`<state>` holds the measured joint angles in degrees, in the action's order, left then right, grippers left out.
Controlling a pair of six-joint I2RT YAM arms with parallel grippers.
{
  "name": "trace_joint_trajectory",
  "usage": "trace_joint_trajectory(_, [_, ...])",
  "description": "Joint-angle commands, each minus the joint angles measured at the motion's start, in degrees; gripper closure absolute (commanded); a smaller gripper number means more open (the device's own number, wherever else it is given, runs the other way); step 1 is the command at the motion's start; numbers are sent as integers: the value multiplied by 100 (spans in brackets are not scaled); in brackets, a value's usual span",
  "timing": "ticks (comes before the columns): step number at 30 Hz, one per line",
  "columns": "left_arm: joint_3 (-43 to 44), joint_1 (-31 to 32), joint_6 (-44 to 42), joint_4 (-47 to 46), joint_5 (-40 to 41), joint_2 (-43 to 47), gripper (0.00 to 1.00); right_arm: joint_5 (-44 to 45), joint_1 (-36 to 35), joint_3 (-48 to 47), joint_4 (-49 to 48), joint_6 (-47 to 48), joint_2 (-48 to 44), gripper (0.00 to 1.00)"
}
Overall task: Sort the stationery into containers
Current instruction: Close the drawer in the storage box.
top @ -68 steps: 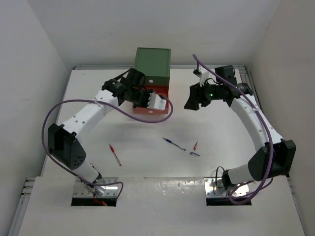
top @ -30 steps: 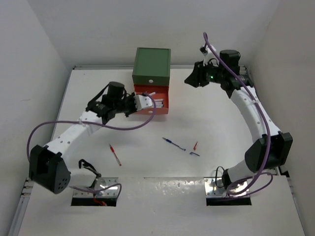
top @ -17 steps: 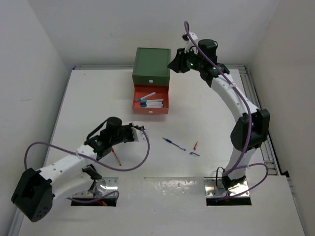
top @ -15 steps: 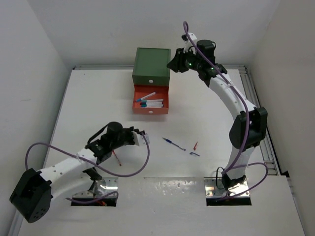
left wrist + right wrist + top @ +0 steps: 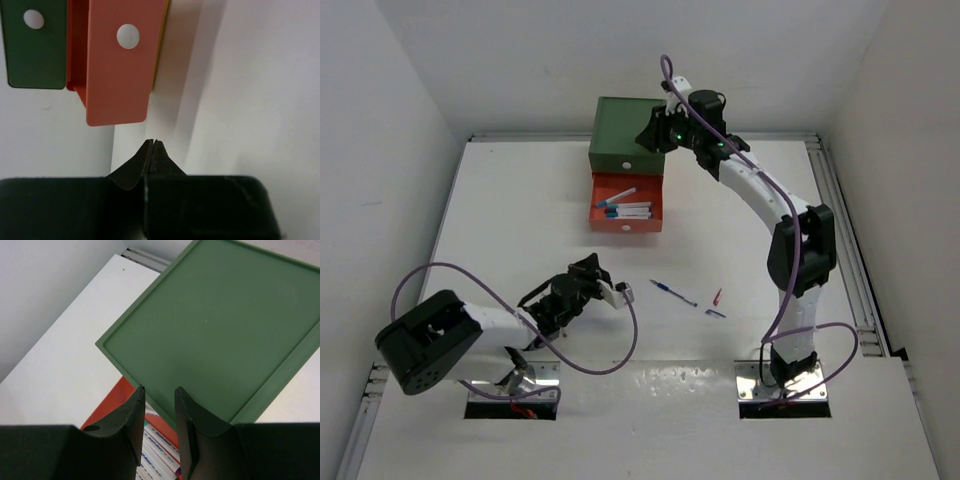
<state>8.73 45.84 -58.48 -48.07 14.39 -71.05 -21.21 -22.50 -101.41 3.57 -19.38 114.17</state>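
The cabinet of containers stands at the back: a dark green top and an orange-red drawer pulled open, with several white pens inside. A blue pen, a small red piece and a small blue piece lie on the table. My left gripper hangs low near the front, shut and empty. Its wrist view shows my left gripper facing the orange drawer front and green drawer front. My right gripper hovers open over the green top, above the pens.
White walls close in the table on the left, back and right. A metal rail runs along the right edge. Purple cables loop from both arms. A thin yellow edge shows behind the orange drawer front.
My left arm has pulled back from the orange drawer toward the front of the table and its jaws have shut. My right arm has swung left over the green cabinet top, jaws narrower.
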Motion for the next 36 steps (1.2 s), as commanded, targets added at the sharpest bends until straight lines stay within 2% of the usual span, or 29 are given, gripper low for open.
trace_joint_trajectory(1, [94,74,-321,-1352,398,-261,100,73,0,-274,-313,83,9,70])
trace_joint_trajectory(7, [67,39,-831,-2414,336,-1103,100,21,0,-231,-313,109,141,70])
trace_joint_trajectory(11, [234,30,-1226,-3250,511,-2034,100,-32,-26,-204,-226,136,202,70])
trace_joint_trajectory(15, [524,-5,-1526,-4312,626,-2834,100,-111,-26,-222,-120,162,229,70])
trace_joint_trajectory(19, [980,-32,-1737,-4763,740,-3450,100,-164,-44,-195,3,215,211,70])
trace_joint_trajectory(36, [1526,-102,-1798,-5212,723,-3512,100,-199,-44,-195,82,171,255,70])
